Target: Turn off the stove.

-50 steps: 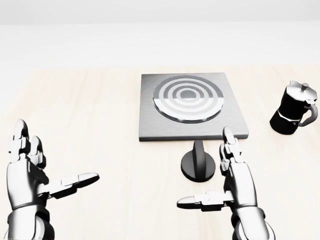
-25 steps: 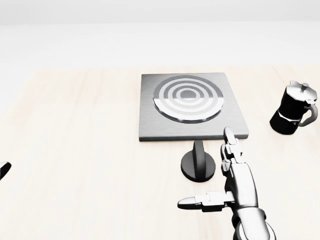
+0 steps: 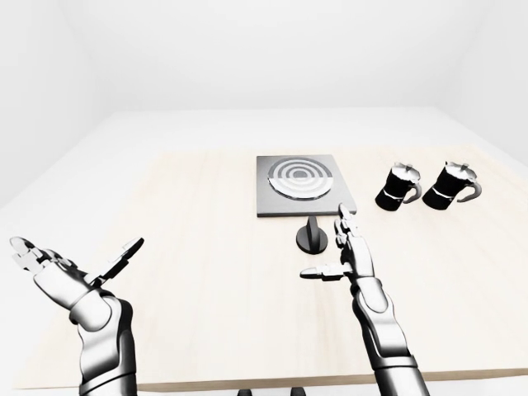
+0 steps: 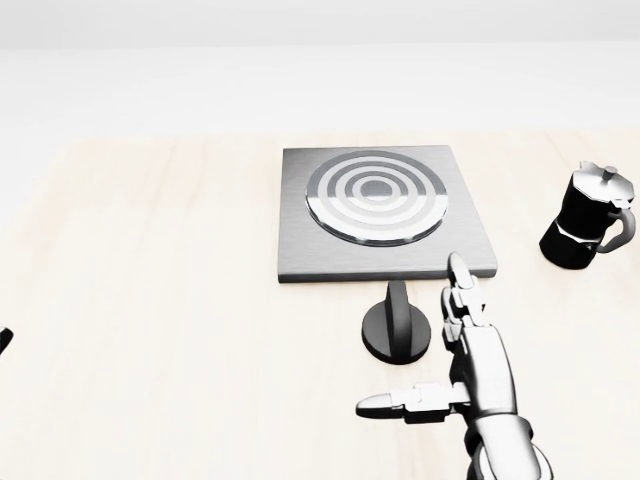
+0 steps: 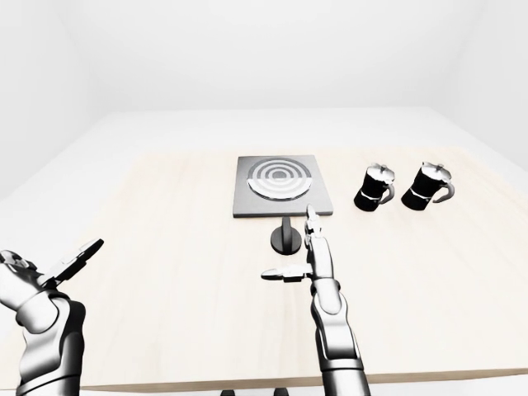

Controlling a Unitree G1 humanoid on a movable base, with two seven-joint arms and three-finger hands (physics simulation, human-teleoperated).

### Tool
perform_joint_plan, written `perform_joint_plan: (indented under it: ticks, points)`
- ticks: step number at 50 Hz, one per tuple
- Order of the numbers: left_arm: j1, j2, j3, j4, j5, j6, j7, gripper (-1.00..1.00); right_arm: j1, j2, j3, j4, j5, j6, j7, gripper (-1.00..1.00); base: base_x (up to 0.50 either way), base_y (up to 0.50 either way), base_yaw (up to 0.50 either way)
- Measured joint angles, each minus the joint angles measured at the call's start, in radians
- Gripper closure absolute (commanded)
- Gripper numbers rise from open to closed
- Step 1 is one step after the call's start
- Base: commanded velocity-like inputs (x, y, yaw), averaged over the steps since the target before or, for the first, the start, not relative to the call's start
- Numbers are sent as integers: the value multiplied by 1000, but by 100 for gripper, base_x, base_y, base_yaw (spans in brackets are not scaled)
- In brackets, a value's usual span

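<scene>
The stove (image 4: 380,210) is a grey square plate with a ringed burner, lying in the upper middle of the head view. Just below it stands its black knob (image 4: 398,325), a round base with an upright handle. My right hand (image 4: 420,352) is open right beside the knob, its fingers (image 4: 460,290) pointing up along the knob's right side and its thumb (image 4: 385,405) stretched out below it. I see no contact with the knob. My left hand (image 3: 76,247) is open at the far left of the left-eye view, palm turned away and holding nothing.
Two black moka pots (image 3: 399,186) (image 3: 452,185) stand to the right of the stove. The light wooden table (image 3: 198,239) carries everything. Its near edge runs along the bottom of the eye views. White floor and walls surround it.
My left hand has swung out to the left, leaving the head view except for a dark sliver at its left edge. The right hand has barely moved.
</scene>
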Motion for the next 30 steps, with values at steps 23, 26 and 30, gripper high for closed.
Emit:
perform_joint_plan:
  ticks: [23, 26, 30]
  points:
    - [-1, 3, 1, 13, 6, 0, 0, -100, -6, 0, 3, 16, 0, -1, 6, -100, 0, 0, 0]
    - [-1, 3, 0, 15, 6, 0, 0, -100, -9, 0, 3, 25, 3, 2, 8, -100, 0, 0, 0]
    - [1, 2, 1, 10, 5, 0, 0, -100, -15, 0, 3, 39, 6, 5, 10, -100, 0, 0, 0]
